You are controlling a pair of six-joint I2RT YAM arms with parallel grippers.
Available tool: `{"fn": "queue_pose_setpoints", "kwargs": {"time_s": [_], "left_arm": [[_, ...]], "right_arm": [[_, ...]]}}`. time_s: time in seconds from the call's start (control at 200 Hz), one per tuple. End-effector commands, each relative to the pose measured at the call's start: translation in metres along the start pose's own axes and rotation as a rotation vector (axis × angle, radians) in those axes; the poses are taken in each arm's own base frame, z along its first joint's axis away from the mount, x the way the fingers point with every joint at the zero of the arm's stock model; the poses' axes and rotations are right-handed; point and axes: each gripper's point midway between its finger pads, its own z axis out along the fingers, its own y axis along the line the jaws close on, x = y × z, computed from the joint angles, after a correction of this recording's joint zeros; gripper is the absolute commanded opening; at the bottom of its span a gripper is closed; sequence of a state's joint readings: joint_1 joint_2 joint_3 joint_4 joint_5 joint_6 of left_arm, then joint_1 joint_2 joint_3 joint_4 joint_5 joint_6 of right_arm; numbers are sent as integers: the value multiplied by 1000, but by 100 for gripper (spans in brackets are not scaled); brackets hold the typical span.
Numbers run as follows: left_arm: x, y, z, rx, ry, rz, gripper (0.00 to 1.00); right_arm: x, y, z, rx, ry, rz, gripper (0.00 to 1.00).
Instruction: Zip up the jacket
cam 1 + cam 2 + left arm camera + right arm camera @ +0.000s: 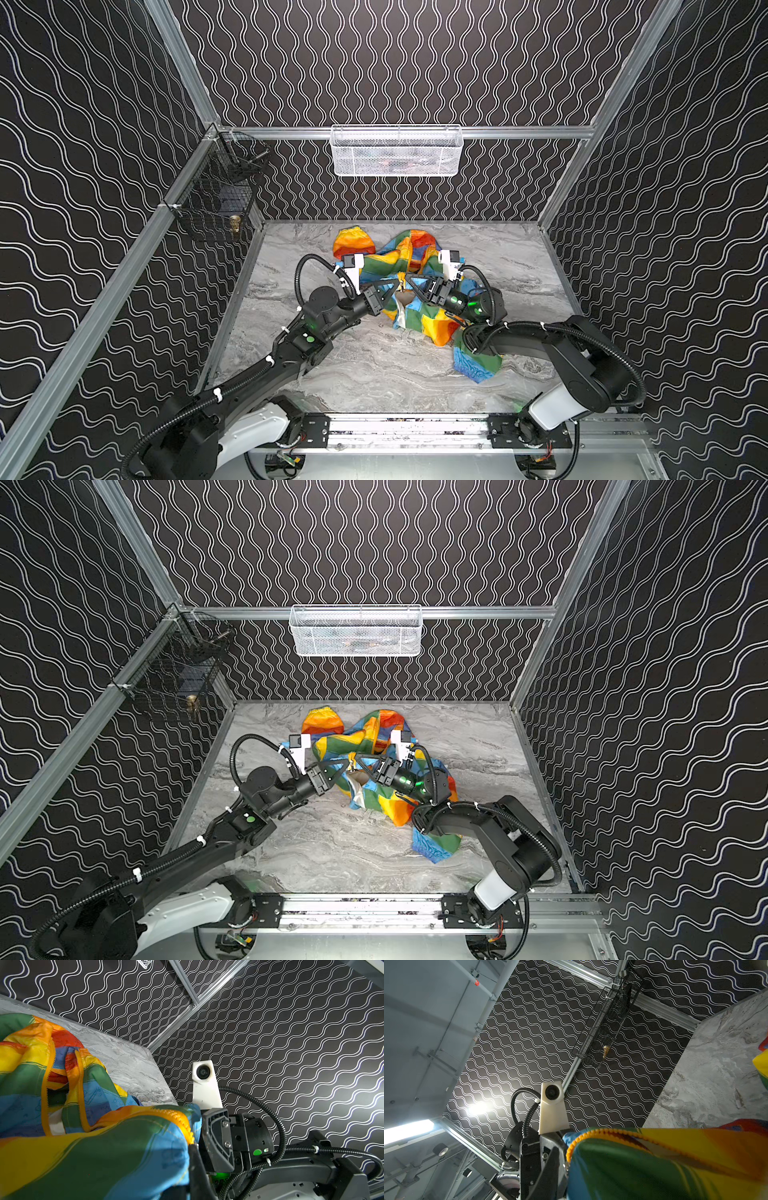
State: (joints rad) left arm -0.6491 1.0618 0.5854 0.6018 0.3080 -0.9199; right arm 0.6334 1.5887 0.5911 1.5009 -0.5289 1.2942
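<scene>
Two orange zipper bands gape apart up the jacket, crumpled on the marble table just out from the white basket. Your left gripper is pinched tight on the zipper edge, on the heap's side away from the basket; right gripper meets it tip to tip, finger state unreadable. Judged: joining the bottom ends; next you'll need the pin seated in the slider before pulling.

A grey marbled table is being used as the support. A crumpled jacket is being borne on its far middle, one end trailing toward the near right.
</scene>
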Motion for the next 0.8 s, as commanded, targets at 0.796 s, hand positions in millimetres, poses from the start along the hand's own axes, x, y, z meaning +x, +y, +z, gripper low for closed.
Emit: {"fn": "queue_pose_setpoints", "kwargs": {"time_s": [0.796], "left_arm": [[20,17,2,-26,56,1,0]], "right_arm": [[-27,27,1,-128,-135,73,0]]}}
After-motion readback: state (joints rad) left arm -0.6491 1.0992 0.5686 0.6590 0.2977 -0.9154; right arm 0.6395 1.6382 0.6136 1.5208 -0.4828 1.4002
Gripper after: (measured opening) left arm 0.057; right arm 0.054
